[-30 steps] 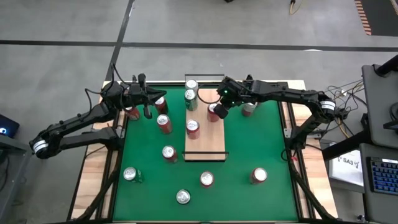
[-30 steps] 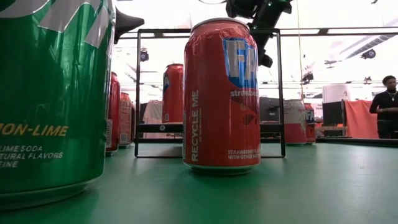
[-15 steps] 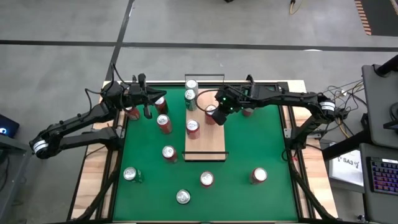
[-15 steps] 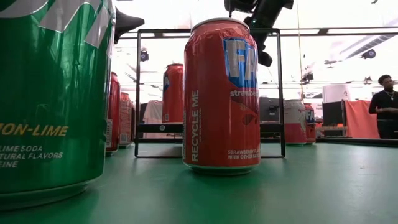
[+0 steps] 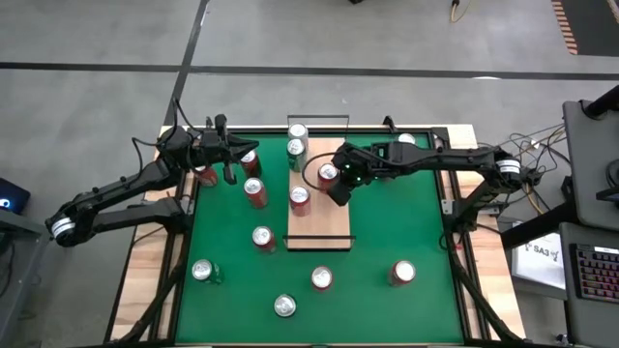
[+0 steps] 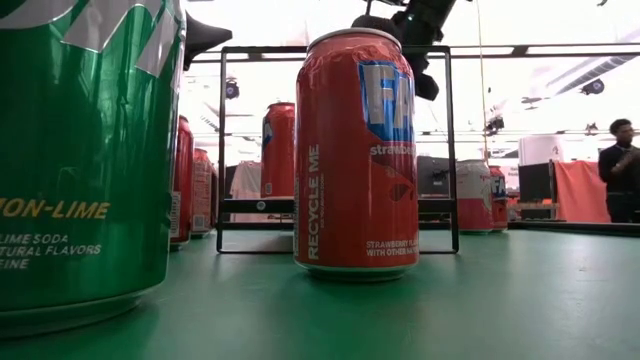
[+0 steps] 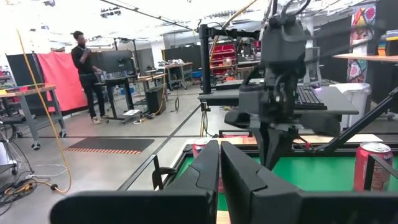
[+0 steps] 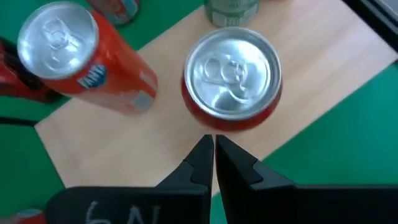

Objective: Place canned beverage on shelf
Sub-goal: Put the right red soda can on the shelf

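1. Right gripper (image 8: 214,149) hangs over the shelf (image 5: 324,227), fingers (image 8: 199,163) pressed together on nothing; just past their tips stands the red can (image 8: 233,78), apart from them by a sliver.
2. That red can sits on the board near its long edge on the right arm's side, roughly mid-length; a second red can (image 5: 300,198) and a green can (image 5: 296,150) share the board along the other long edge.
3. Left gripper (image 7: 219,168) waits near the far left corner of the green mat (image 5: 406,222), fingers (image 7: 205,177) closed and empty.
4. Orientation: the red can is upright, silver lid and pull tab facing up, long axis vertical; the shelf's own long axis runs from the far edge of the mat towards the near edge.
5. Handling, my read: a thin-walled metal cylinder, stiff enough if full but dentable under a hard squeeze; the printed skin looks smooth and likely slippery; tall on a narrow base, so a sideways nudge from closed fingers could tip it.
6. Best hold, I'd say: fingers spread, one either side of the body around mid-height, not the rim or lid.
7. Plenty left to do; a loose can (image 5: 321,278) and several more stand upright on the mat, off the shelf.
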Motion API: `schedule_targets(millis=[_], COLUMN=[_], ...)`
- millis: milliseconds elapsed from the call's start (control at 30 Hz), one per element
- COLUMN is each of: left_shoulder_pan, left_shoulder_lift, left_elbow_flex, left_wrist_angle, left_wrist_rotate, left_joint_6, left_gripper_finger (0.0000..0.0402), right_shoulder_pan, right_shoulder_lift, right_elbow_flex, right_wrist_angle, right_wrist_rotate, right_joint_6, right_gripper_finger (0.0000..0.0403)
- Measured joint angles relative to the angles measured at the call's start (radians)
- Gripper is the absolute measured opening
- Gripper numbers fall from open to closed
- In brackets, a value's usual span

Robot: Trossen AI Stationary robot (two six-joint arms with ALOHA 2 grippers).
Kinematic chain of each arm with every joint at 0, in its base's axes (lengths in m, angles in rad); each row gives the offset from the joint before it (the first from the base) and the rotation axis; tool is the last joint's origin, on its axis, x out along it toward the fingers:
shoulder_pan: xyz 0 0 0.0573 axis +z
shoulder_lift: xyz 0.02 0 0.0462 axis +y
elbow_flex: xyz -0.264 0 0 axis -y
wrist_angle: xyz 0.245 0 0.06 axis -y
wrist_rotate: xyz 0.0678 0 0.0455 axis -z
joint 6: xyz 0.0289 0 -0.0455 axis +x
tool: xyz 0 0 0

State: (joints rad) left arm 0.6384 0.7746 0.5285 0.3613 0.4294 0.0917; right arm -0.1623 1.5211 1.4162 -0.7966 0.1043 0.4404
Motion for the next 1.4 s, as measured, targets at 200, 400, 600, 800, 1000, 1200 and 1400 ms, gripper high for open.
schedule_targets(millis=[200, 400, 600, 800, 1000, 1200, 1400], left_shoulder_pan=[0.0, 0.0, 0.0, 0.0, 0.0, 0.0, 0.0], left_shoulder_lift=[0.0, 0.0, 0.0, 0.001, 0.0, 0.0, 0.0], left_elbow_flex=[0.0, 0.0, 0.0, 0.001, 0.001, 0.001, 0.001], left_wrist_angle=[0.001, 0.001, 0.001, 0.003, 0.001, 0.001, 0.001], left_wrist_rotate=[0.0, 0.0, 0.0, 0.0, 0.0, 0.0, 0.0], left_joint_6=[0.0, 0.0, 0.0, 0.0, 0.0, 0.0, 0.0], left_gripper_finger=[0.0, 0.0, 0.0, 0.0, 0.0, 0.0, 0.0], right_shoulder_pan=[-0.002, -0.008, -0.017, -0.024, -0.031, -0.041, -0.047], right_shoulder_lift=[0.004, 0.012, 0.046, 0.104, 0.128, 0.133, 0.133], right_elbow_flex=[0.066, 0.068, 0.064, 0.062, 0.062, 0.062, 0.062], right_wrist_angle=[0.078, 0.173, 0.203, 0.201, 0.203, 0.204, 0.202], right_wrist_rotate=[0.001, 0.001, 0.004, 0.014, 0.028, 0.028, 0.031], right_joint_6=[-0.071, -0.148, -0.183, -0.218, -0.231, -0.234, -0.235], right_gripper_finger=[0.0009, 0.0009, 0.0009, 0.0009, 0.0009, 0.0009, 0.0009])
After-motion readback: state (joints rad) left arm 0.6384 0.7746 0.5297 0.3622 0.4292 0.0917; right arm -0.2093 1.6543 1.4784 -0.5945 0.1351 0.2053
